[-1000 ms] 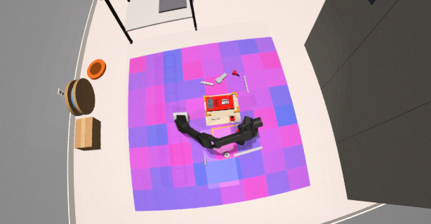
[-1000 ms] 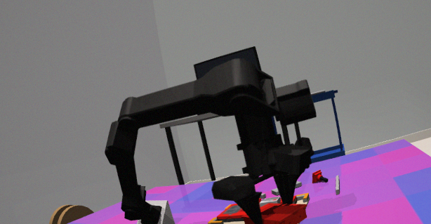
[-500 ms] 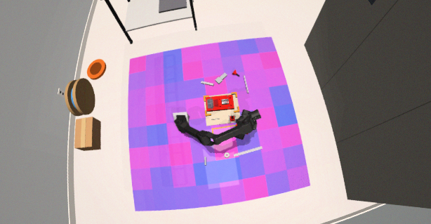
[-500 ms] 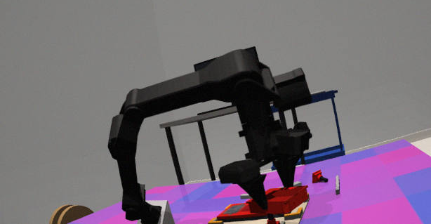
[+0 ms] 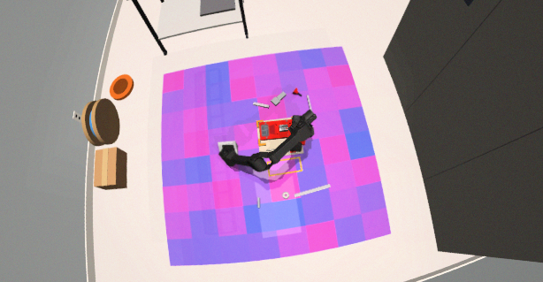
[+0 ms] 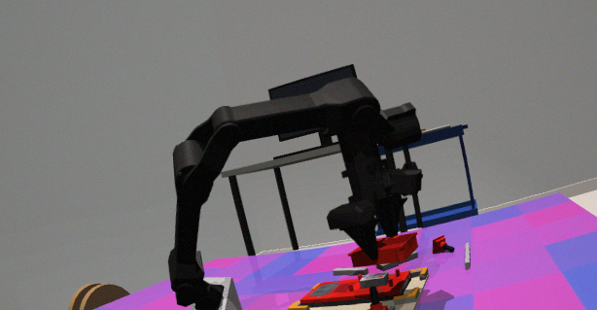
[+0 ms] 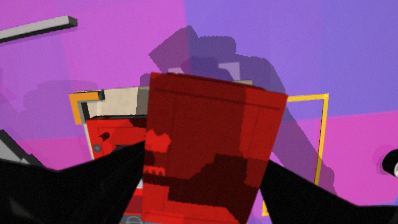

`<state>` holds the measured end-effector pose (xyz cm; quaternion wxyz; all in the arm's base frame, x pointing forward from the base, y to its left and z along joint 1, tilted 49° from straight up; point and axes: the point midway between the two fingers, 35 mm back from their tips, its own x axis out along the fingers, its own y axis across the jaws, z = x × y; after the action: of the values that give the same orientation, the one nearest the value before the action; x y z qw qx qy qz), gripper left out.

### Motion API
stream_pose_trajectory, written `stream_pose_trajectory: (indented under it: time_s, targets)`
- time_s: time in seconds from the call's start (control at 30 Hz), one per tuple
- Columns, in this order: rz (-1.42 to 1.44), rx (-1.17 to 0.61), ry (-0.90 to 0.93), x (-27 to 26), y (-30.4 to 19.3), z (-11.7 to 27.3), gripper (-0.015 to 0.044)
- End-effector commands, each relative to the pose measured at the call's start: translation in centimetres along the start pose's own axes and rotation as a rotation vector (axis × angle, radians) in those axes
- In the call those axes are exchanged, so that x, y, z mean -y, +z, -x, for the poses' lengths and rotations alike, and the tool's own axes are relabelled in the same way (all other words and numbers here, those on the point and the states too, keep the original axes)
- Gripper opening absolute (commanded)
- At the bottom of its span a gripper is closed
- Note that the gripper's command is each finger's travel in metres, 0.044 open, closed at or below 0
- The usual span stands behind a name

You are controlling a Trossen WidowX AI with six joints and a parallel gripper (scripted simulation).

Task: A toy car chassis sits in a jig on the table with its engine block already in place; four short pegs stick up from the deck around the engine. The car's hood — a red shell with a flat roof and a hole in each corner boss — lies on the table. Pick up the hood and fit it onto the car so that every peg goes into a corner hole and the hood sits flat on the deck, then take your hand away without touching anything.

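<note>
The red hood (image 6: 401,250) (image 7: 215,120) is held in the air above the mat, roof toward the wrist camera. My gripper (image 6: 383,247) (image 7: 204,155) is shut on it, one finger on each side. The red chassis (image 5: 271,132) (image 6: 335,290) (image 7: 120,134) sits in the cream jig (image 6: 419,286) (image 7: 117,103) with orange corners. The grey engine block (image 5: 283,128) (image 6: 374,279) is on its deck, with small red pegs beside it. In the wrist view the hood overlaps the chassis's right part. The arm hides the hood in the top view. The hood's holes are not visible.
A yellow outline (image 5: 302,165) (image 7: 323,130) lies beside the jig. Behind the jig are a grey bracket (image 5: 278,99), a red part (image 5: 296,92) (image 6: 439,245) and thin bars (image 5: 261,104) (image 5: 309,102). A long pale bar (image 5: 312,191) and a small wheel (image 5: 286,194) lie on the opposite side.
</note>
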<state>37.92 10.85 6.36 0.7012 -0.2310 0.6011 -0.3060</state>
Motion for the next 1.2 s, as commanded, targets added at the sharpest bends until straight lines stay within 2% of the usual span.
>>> stream_pose_trajectory:
  time_s: [0.0, 0.37, 0.63, 0.97, 1.17]
  targets:
    - [0.052, -0.009, -0.002, -2.5, -2.0, -0.1, 0.0]
    - [0.192, -0.03, -0.03, -8.0, -7.9, -0.7, 0.0]
    - [0.193, -0.029, -0.031, -7.9, -7.7, -1.5, 0.0]
    - [0.191, -0.027, -0.032, -8.0, -7.9, -5.5, 0.0]
    - [0.191, -0.027, -0.032, -8.0, -7.9, -5.7, 0.0]
